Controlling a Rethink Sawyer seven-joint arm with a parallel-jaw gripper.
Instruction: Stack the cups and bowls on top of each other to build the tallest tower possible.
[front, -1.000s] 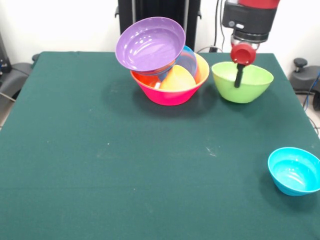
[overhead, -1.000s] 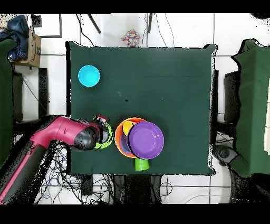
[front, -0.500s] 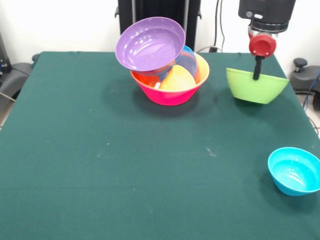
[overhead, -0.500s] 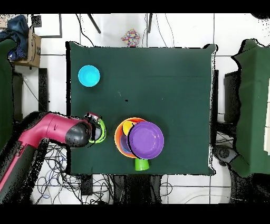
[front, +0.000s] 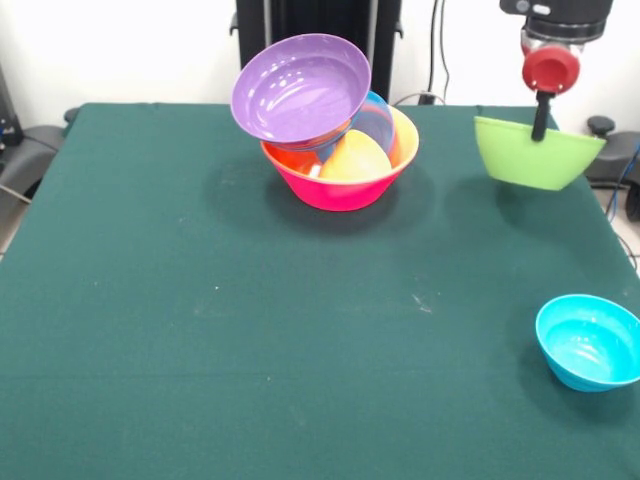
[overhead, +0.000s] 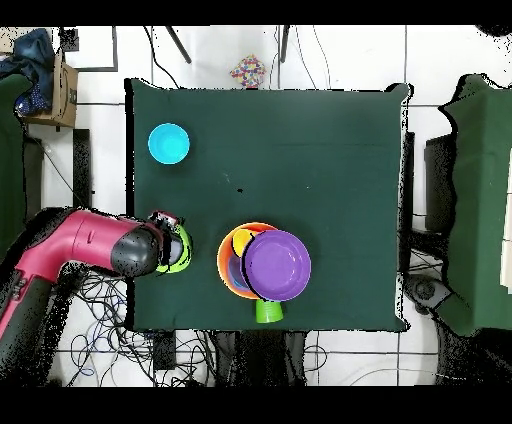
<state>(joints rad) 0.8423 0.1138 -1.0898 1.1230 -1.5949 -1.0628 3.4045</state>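
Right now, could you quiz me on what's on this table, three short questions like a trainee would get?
1. True or false: the green bowl rests on the table.
2. Which bowl tops the tower? A purple, B pink, C orange.
3. Fill in: alone near the table's edge sits a small ____ bowl.

Key: 1 false, the gripper holds it by the rim in the air. 2 A. 3 blue.

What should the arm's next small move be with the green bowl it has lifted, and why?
Probably lift the green bowl higher before carrying it sideways toward the tower. The gripper holds it by the rim, clear of the table and off to one side of the pile, and the tilted purple bowl on top rises higher than the green one.
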